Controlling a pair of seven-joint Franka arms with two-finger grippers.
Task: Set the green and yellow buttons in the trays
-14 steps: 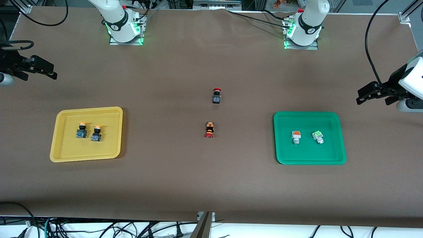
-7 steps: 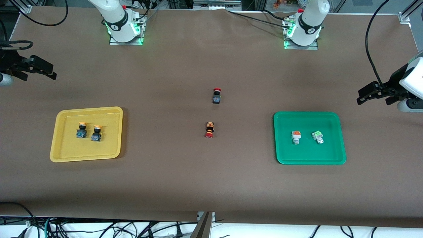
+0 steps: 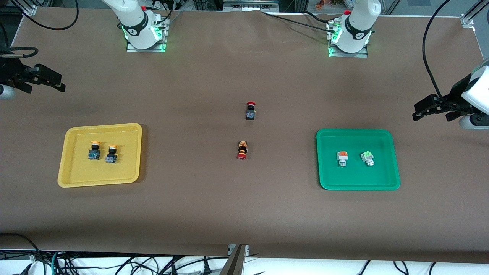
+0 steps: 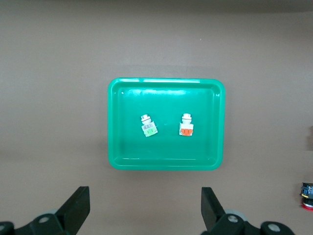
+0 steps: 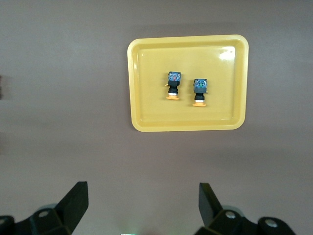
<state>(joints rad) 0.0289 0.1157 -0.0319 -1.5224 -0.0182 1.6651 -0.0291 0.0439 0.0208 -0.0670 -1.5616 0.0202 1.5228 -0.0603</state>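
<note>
Brown bench: yellow tray (image 3: 67, 168) holds two yellow buttons (image 3: 94, 150); green tray (image 3: 393, 160) holds two square buttons (image 3: 342, 158). Likely light, rigid; best gripped across their bodies. Left gripper (image 3: 433, 109) and right gripper (image 3: 42, 79) wait at the bench ends, spread wide and empty.

Two red-capped buttons lie mid-table, one black (image 3: 250, 111), one orange-black (image 3: 241, 149) nearer the front camera, with a bare gap between them. Wide bare table (image 3: 229, 206) separates them from the yellow tray (image 3: 76, 179) and green tray (image 3: 389, 183) at either end
</note>
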